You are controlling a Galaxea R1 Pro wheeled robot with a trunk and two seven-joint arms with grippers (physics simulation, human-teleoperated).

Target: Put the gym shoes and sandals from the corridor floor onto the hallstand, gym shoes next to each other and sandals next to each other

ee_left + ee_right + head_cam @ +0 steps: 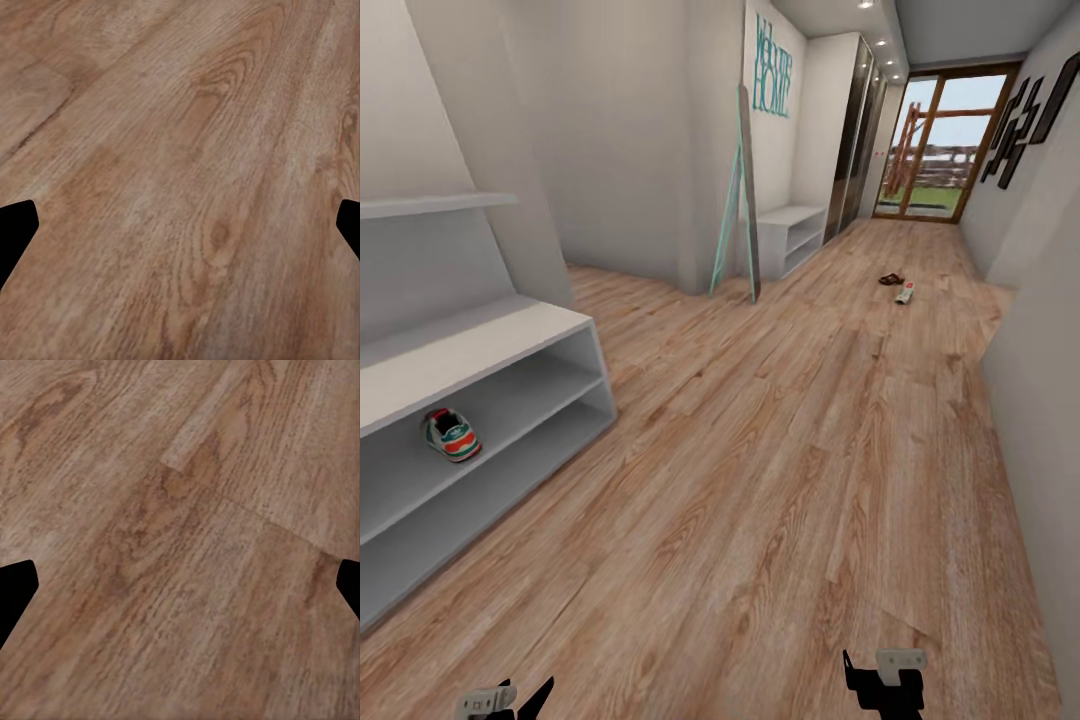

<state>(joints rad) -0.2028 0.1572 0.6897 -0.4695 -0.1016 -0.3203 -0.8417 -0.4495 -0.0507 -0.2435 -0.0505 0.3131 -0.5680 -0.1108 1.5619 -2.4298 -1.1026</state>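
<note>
Black tools [880, 685], pale grey mounts

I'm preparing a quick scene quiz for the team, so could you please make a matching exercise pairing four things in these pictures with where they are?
Things:
1. gym shoe with green stripes
2. second gym shoe
3. dark sandal
4. leaning mirror

Places:
A. against the wall corner, before the small white bench
B. on the hallstand, middle shelf
C. far down the corridor floor, nearer the glass door
D. far down the floor, just nearer the robot

Pairs: 1-B, 2-D, 3-C, 4-A
</note>
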